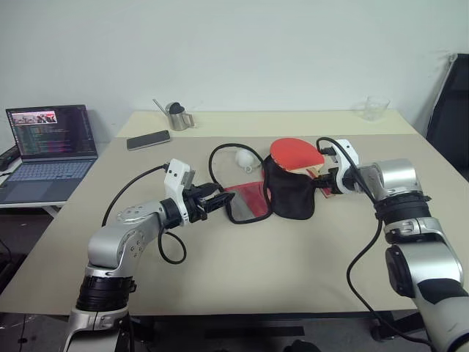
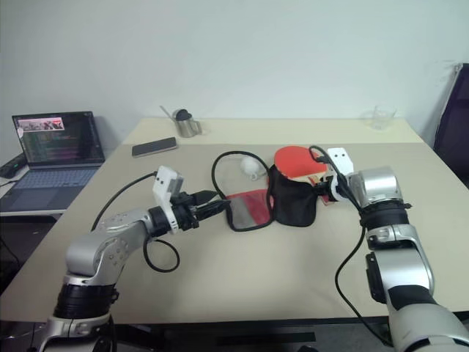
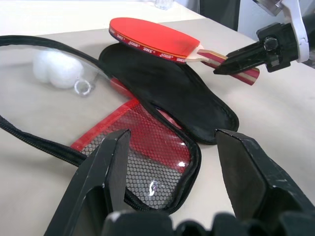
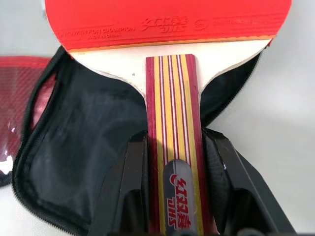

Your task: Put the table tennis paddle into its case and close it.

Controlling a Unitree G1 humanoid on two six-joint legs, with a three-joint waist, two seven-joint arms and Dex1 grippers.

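Observation:
The table tennis paddle (image 1: 296, 155), with a red face and a striped wooden handle (image 4: 173, 98), hangs tilted over the flat black half of the case (image 1: 289, 192). My right gripper (image 1: 323, 177) is shut on that handle, one finger on each side of it. The case lies unzipped at mid-table, and its red mesh half (image 1: 249, 202) rests flat toward my left arm. At the outer edge of that mesh half, my left gripper (image 1: 222, 199) stands open and low over the table, fingers (image 3: 98, 182) half spread with nothing pinched between them.
A white ball (image 1: 244, 159) lies inside the black loop of the case's edge. Farther back are a phone (image 1: 148, 139), a metal cup (image 1: 176, 116) and a clear glass (image 1: 375, 108). A laptop (image 1: 51, 139) sits off the table's left side, and a dark chair (image 1: 451, 110) stands at far right.

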